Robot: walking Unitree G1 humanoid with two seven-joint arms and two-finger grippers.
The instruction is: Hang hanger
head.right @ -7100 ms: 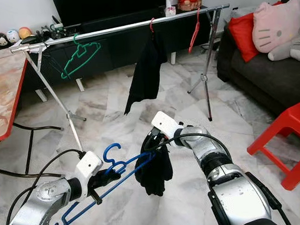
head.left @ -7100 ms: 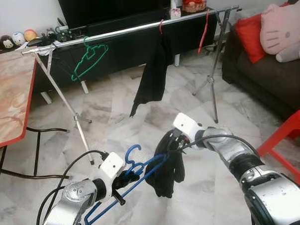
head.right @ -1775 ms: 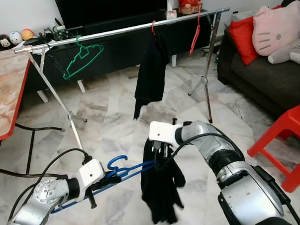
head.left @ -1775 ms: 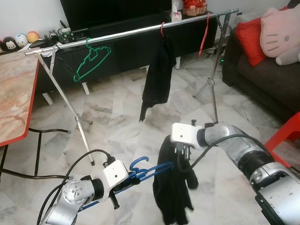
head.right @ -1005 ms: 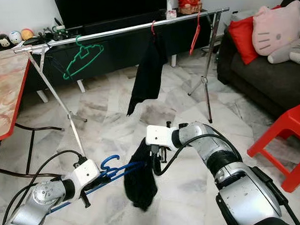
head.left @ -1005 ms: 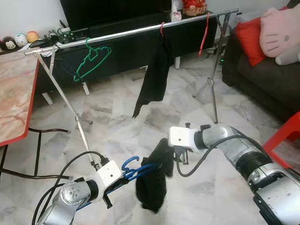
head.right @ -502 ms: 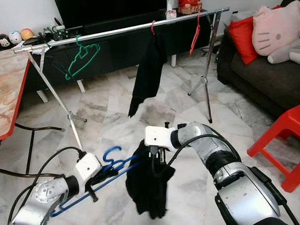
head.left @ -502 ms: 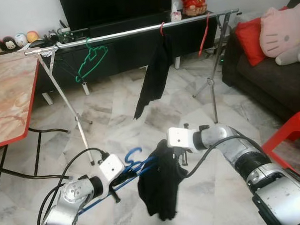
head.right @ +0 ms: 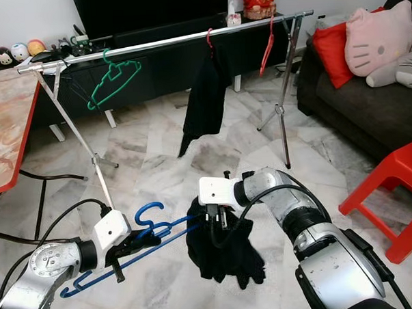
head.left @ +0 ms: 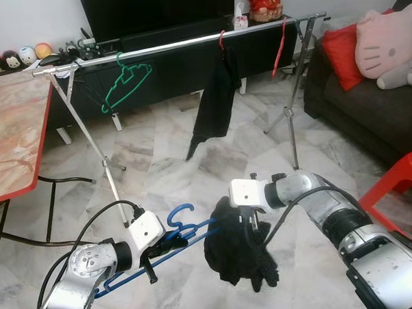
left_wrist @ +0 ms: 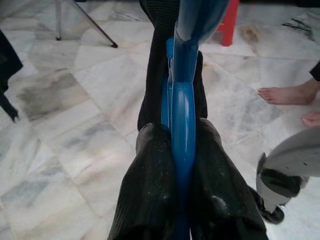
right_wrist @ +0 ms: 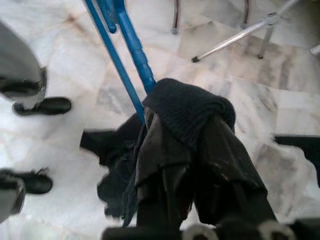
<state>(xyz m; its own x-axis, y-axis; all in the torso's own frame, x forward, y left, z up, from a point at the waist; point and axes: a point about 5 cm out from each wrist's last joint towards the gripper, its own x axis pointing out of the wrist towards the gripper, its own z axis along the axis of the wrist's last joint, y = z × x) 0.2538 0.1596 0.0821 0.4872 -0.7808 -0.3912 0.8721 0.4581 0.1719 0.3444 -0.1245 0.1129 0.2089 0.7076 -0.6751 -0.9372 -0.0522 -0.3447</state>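
Observation:
My left gripper (head.left: 161, 246) is shut on the neck of a blue hanger (head.left: 189, 227), low over the floor; the left wrist view shows both fingers (left_wrist: 150, 180) clamping the blue bar (left_wrist: 182, 100). A black garment (head.left: 237, 252) hangs bunched over the hanger's far arm. My right gripper (head.right: 216, 226) is shut on that garment, with knitted cloth (right_wrist: 190, 105) draped over its fingers (right_wrist: 160, 150). Behind stands a silver clothes rail (head.left: 180, 43) carrying a green hanger (head.left: 124, 86), a second black garment (head.left: 214, 103) on a red hanger, and a bare red hanger (head.left: 281, 45).
A red-edged marble table (head.left: 13, 129) stands to the left, with dark metal legs on the floor beneath. A dark sofa (head.left: 368, 99) with red and pink cushions and a red chair (head.left: 399, 187) are on the right. A person's bare feet (left_wrist: 287, 95) stand nearby on the marble floor.
The black garment has swung and bunched up again on the hanger's arm. My left gripper has turned slightly with the hanger. The right gripper keeps its hold in about the same place.

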